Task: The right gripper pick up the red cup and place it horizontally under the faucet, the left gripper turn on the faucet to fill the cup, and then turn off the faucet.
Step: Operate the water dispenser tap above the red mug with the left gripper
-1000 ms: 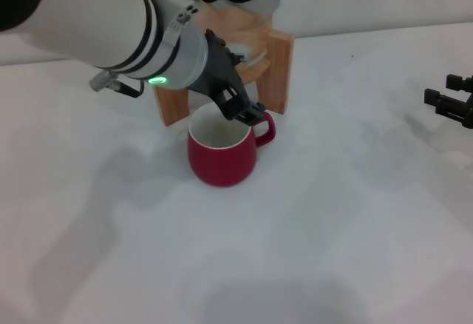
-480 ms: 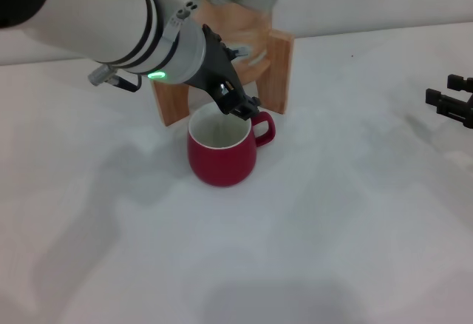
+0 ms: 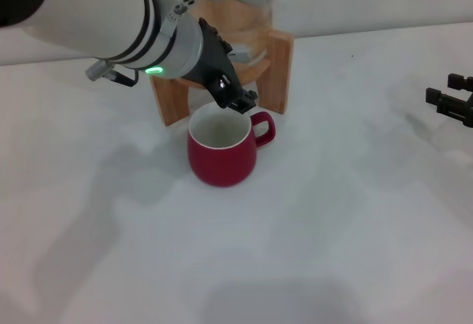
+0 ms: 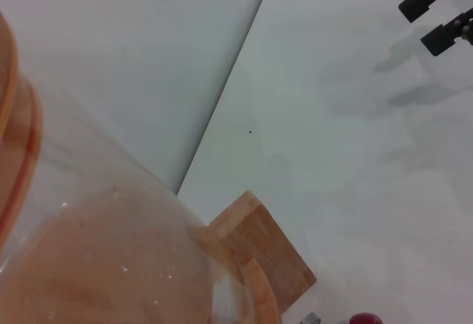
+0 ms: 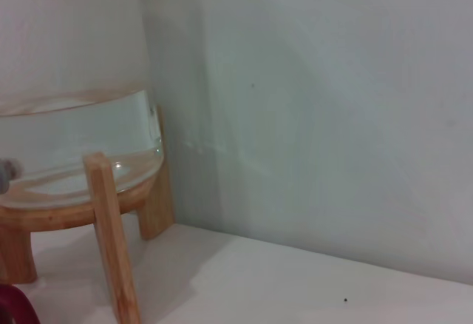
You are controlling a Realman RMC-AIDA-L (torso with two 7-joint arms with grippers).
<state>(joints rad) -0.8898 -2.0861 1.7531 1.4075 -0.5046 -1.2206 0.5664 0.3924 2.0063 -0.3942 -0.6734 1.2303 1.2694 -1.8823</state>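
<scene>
Under the hidden faucet, the squat dark-red ceramic cup [image 3: 221, 152] looks rigid, breakable; its handle suits gripping. Left tool [image 3: 235, 100]: closure unclear.

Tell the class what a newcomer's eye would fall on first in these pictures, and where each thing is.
First, the red cup, upright on the white table just in front of the wooden stand that carries the glass jar. Next, the left gripper on its thick white arm, reaching in from the left and poised just above the cup's far rim. The right gripper sits far off at the table's right edge.
</scene>
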